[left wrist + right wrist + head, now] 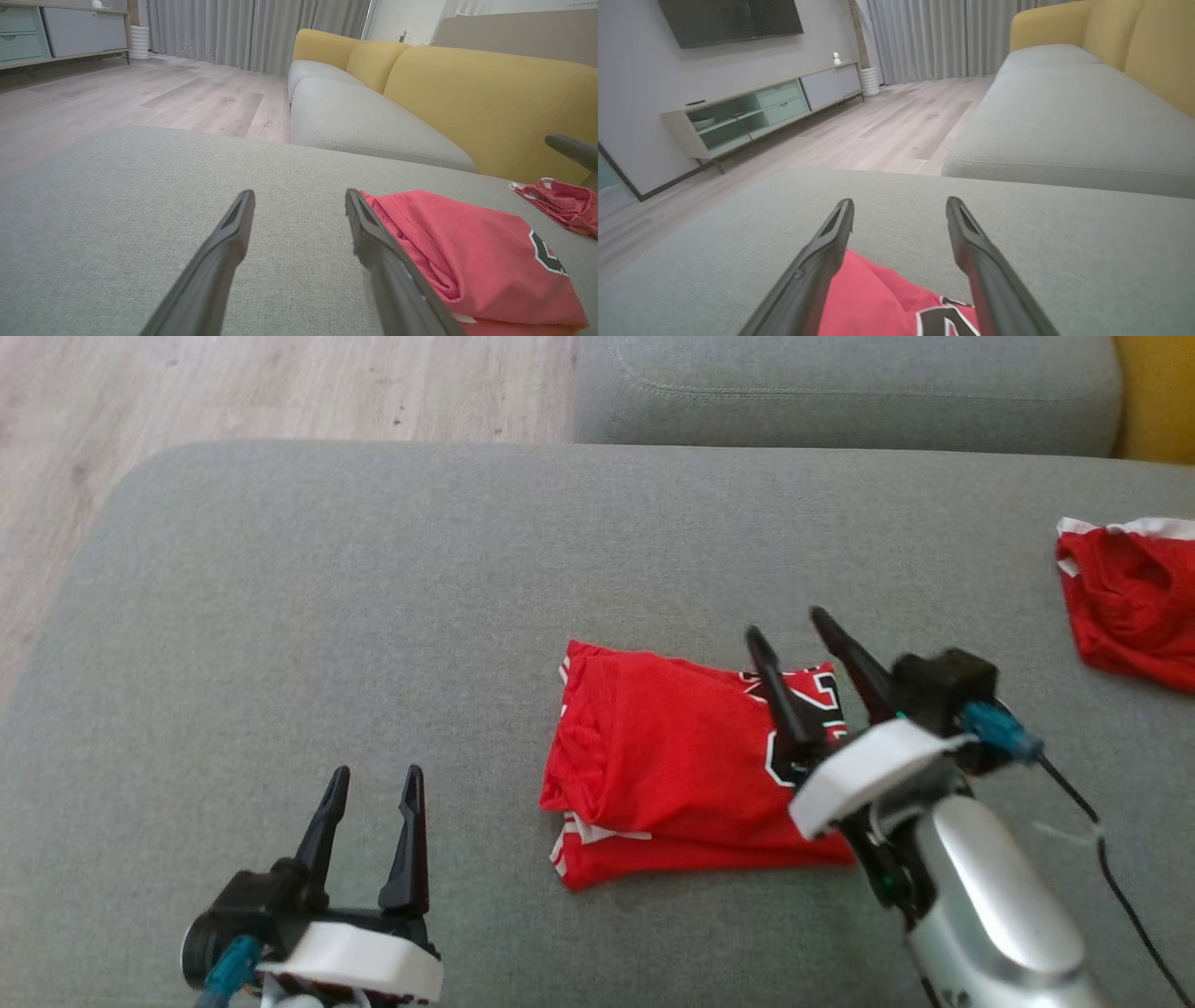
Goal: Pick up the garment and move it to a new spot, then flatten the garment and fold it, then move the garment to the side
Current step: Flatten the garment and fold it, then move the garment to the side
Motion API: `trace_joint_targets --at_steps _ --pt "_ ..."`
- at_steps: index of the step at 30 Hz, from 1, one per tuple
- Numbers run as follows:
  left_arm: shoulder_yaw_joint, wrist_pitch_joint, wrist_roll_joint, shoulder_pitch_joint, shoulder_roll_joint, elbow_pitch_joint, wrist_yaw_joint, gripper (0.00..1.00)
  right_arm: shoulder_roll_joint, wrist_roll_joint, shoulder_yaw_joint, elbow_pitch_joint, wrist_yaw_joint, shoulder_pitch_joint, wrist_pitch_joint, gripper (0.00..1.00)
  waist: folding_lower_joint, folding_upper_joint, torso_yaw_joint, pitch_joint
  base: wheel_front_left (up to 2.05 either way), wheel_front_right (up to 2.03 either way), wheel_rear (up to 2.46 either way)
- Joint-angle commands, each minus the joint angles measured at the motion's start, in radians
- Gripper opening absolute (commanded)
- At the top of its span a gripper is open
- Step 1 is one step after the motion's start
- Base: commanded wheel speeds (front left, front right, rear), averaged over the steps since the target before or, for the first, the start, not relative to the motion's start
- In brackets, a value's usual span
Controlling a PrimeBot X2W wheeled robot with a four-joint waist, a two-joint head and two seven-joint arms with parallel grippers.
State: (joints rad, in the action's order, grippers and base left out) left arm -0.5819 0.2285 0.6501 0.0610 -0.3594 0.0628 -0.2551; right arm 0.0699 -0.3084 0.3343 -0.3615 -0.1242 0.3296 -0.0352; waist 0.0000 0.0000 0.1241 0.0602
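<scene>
Hovering the spread right gripper (784,623) over the right end of the folded red jersey (653,756), mid-cushion on the grey sofa (327,597), left gripper (377,772) idling spread near-left, risking snagging a layer and undoing the fold.

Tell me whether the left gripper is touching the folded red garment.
Apart. In the head view a strip of bare grey cushion lies between the left gripper and the folded red garment.

The left claw (377,773) and the right claw (784,623) both gape wide, fingers pointing forward.
</scene>
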Motion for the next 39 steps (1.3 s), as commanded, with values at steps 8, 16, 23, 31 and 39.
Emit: trace_joint_targets --at_steps 8,16,23,31,39 --pt "0.030 0.016 -0.002 0.050 0.001 -0.007 0.008 1.00 -0.020 0.069 -0.112 0.087 -0.007 -0.087 -0.042 1.00 0.0000 0.0000 -0.013 -0.013 0.00 0.00 0.00" --pt "0.037 0.023 0.000 0.032 0.010 -0.003 0.008 1.00 -0.020 0.084 -0.188 0.103 -0.007 -0.163 -0.076 1.00 0.0000 0.0000 -0.017 -0.018 0.00 0.00 0.00" --pt "0.046 0.028 0.000 0.021 0.022 0.014 0.014 1.00 -0.020 0.093 -0.207 0.117 -0.007 -0.190 -0.084 1.00 0.0000 0.0000 -0.031 -0.028 0.00 0.00 0.00" --pt "0.051 0.030 -0.010 0.013 0.026 0.031 0.019 1.00 -0.020 0.097 -0.216 0.123 -0.007 -0.212 -0.083 1.00 0.0000 0.0000 -0.043 -0.047 0.00 0.00 0.00" --pt "0.056 0.031 -0.017 0.004 0.023 0.032 0.017 1.00 -0.020 0.104 -0.227 0.126 -0.007 -0.233 -0.076 1.00 0.0000 0.0000 -0.046 -0.058 0.00 0.00 0.00"
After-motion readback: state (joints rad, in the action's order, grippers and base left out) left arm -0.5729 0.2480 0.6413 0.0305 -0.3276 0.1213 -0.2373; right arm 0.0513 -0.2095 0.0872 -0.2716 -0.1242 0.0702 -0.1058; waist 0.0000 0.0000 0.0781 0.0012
